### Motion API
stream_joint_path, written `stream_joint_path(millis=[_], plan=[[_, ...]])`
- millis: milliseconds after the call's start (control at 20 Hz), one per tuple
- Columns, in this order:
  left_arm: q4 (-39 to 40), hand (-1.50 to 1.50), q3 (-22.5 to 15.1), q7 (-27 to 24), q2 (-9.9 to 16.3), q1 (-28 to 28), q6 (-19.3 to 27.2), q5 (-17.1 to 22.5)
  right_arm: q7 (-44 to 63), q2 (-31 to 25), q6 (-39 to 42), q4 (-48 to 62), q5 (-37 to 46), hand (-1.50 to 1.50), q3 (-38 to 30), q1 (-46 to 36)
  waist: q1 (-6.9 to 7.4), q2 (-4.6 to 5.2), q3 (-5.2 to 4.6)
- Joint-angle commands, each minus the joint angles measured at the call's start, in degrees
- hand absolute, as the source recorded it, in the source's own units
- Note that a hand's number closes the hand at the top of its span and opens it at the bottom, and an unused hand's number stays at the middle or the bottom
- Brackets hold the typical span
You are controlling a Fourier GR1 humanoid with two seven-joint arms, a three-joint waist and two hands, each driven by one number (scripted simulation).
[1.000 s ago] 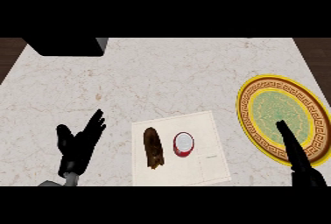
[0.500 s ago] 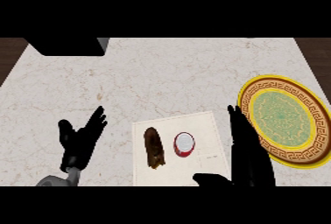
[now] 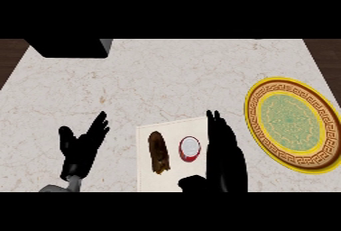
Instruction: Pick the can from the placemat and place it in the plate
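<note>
Can (image 3: 190, 149) upright on placemat (image 3: 152, 176), top facing up.

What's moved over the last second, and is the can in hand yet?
The right hand swung left from over the plate onto the placemat and now stands open just right of the can, not holding it. The can, the brown object beside it, the plate and the open left hand at lower left stayed put.
</note>
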Motion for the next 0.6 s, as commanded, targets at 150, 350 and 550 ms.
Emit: stream_joint_path(millis=[150, 350, 550], plan=[[-2.48, 0.00, 2.23, -1.90, 1.13, 4.55, -3.45, -0.12, 5.96, 0.80, -7.28, 7.69, -2.42, -1.50, 2.27, -3.29, 0.12, -0.05, 0.02], [-0.04, 0.00, 0.78, -1.00, -3.14, 1.02, 0.47, -3.92, 6.82, 0.80, -4.35, 8.63, 0.08, -1.50, 1.68, -3.08, -0.37, -0.06, 0.01], [-1.67, 0.00, 1.55, -0.85, -2.27, 3.29, -1.37, -2.83, 11.33, 0.80, -1.16, 9.83, -0.25, -1.50, 0.23, -7.15, -0.12, -0.11, 0.00]])
